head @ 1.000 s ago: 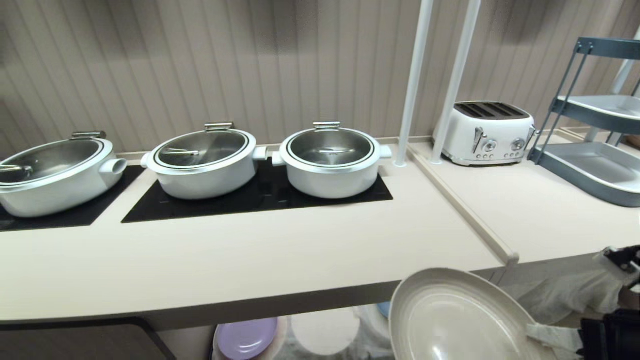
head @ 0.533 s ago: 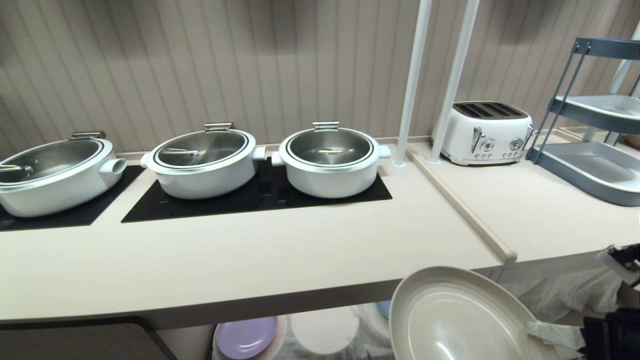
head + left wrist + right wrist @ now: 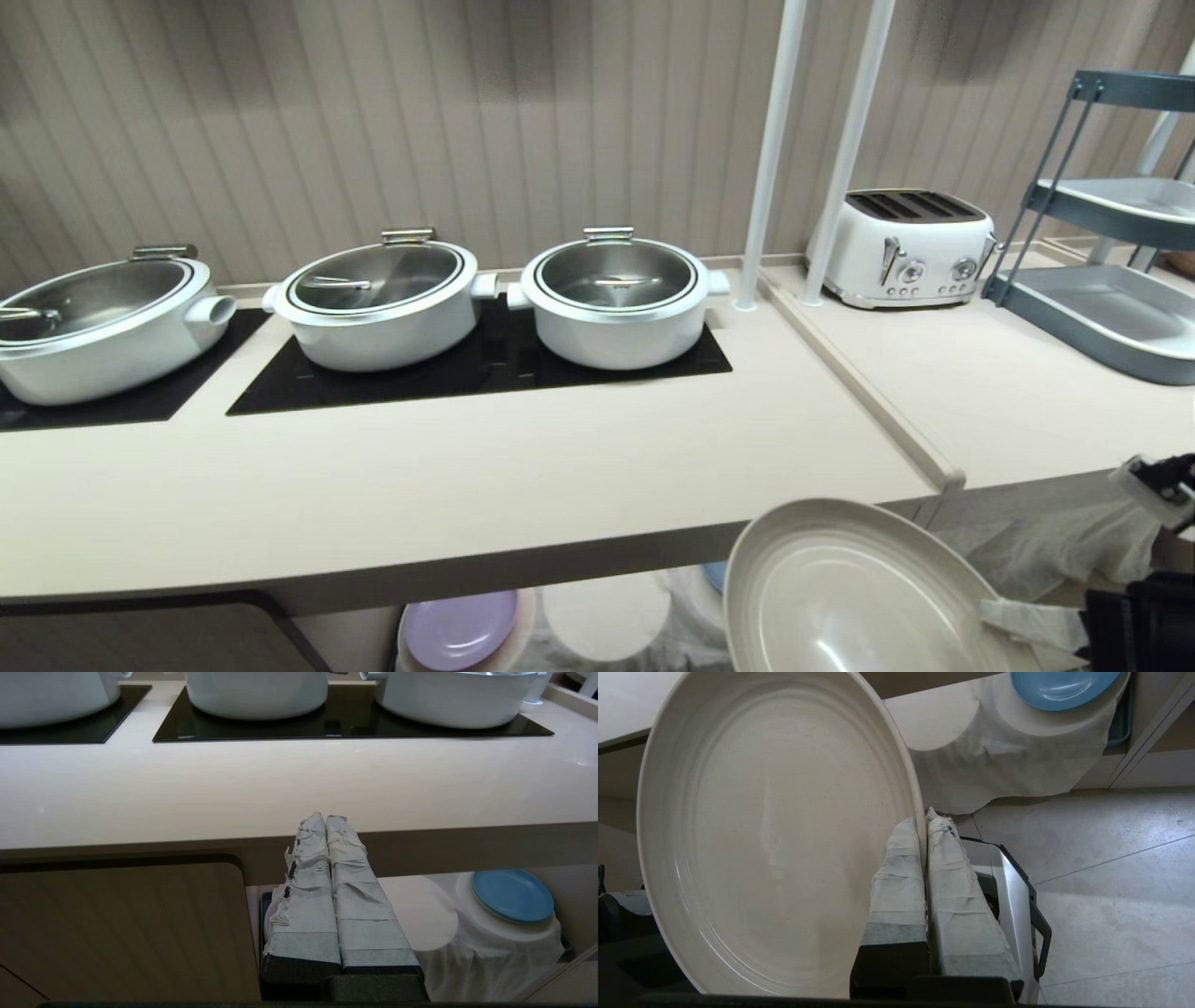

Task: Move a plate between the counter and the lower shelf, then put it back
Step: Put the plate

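My right gripper (image 3: pixel 923 823) is pinching the rim of the cream plate (image 3: pixel 775 830), one taped finger on the inner side of the rim and the other finger on the outer side, pressed tight against it. The plate hangs tilted in the air, in front of the thick front edge of the counter (image 3: pixel 467 485) and lower than its top surface, and it touches nothing else. Beyond my fingers is the lower shelf (image 3: pixel 999 742) with its white cloth, and a light blue plate (image 3: pixel 1059 688) lies on one hump there. A lilac plate (image 3: pixel 459 630) lies on another hump, further from my right gripper. My left gripper (image 3: pixel 325 821) holds nothing; its two taped fingers are pressed together, pointing at the counter's front edge. Behind the edge three white pots (image 3: pixel 616 299) stand on the black glass.
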Controlling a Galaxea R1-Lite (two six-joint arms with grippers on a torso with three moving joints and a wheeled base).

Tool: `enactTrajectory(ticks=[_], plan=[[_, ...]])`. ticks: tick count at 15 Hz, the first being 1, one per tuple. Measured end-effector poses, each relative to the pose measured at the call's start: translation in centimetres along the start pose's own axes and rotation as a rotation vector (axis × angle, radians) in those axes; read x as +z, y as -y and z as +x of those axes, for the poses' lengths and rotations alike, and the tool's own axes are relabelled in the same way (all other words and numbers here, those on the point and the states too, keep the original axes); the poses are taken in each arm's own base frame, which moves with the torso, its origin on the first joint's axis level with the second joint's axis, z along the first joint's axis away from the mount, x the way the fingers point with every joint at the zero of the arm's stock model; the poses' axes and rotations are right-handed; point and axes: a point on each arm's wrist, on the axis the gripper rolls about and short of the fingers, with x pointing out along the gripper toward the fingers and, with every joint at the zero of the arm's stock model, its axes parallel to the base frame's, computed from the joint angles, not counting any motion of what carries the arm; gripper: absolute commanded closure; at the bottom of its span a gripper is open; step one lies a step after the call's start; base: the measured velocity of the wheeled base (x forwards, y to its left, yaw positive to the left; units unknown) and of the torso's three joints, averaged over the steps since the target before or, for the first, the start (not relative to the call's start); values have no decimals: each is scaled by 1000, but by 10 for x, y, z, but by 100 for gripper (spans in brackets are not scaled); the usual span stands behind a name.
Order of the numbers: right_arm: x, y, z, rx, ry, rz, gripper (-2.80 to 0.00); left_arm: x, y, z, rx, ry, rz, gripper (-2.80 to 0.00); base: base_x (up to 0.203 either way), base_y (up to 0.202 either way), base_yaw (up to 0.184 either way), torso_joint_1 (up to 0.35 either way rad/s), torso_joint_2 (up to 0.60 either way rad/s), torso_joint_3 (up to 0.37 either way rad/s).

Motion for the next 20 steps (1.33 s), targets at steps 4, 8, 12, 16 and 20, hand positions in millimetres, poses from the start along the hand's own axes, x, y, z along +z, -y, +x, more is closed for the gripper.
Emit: enactTrajectory(ticks=[4,8,12,16,20], plan=[[5,-1,1,-1,6,1,0,0,0,0,0,0,0,0,0,0,0,0,0,0],[8,-1,2,-12,-3,8,0,0,0,0,0,0,0,0,0,0,0,0,0,0],[19,-4,7,-15,0,9,0,0,0,0,0,0,0,0,0,0,0,0,0,0],[42,-5,20,-29,1,21,0,0,0,0,0,0,0,0,0,0,0,0,0,0],[70,-5,43,-43,-5,31,0,0,0,0,0,0,0,0,0,0,0,0,0,0]])
